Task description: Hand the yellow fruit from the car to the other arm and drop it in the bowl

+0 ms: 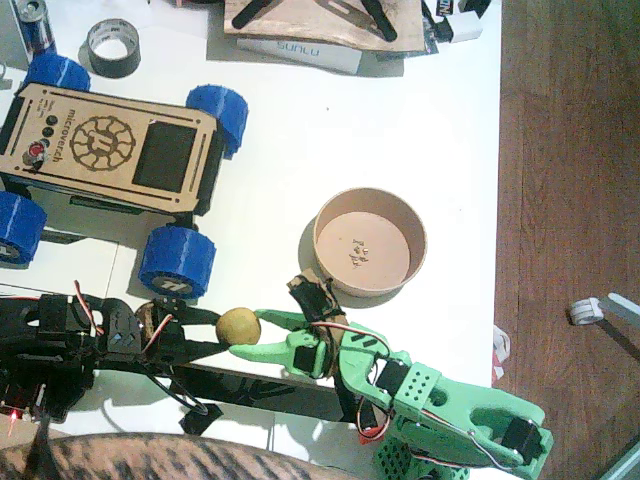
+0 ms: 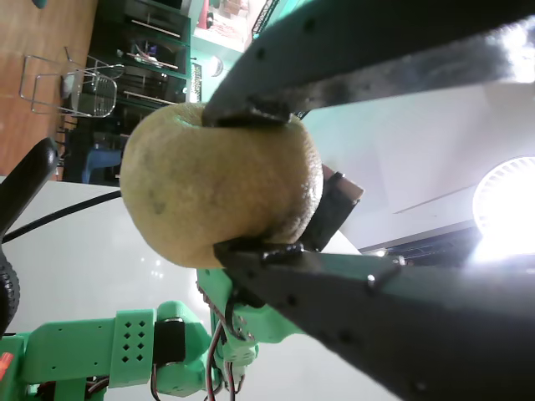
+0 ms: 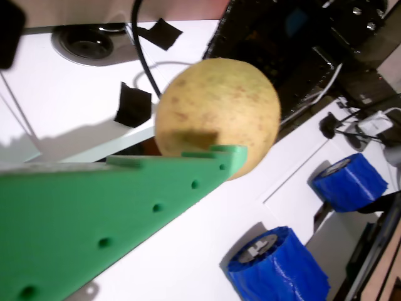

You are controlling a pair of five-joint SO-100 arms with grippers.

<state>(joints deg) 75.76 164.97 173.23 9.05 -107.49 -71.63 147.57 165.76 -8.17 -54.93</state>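
Gripped by the black left claw [image 2: 251, 184], the yellow fruit [image 2: 219, 184] is looking firm and light; the green right claw [image 1: 262, 335] is flanking its middle, not visibly clamped.

We see the left arm [image 1: 90, 345] in black plastic with thin red and white wires, its claw [image 2: 259, 180] black too. The right arm [image 1: 440, 410] is bright green, perforated, with black servos and red wires.
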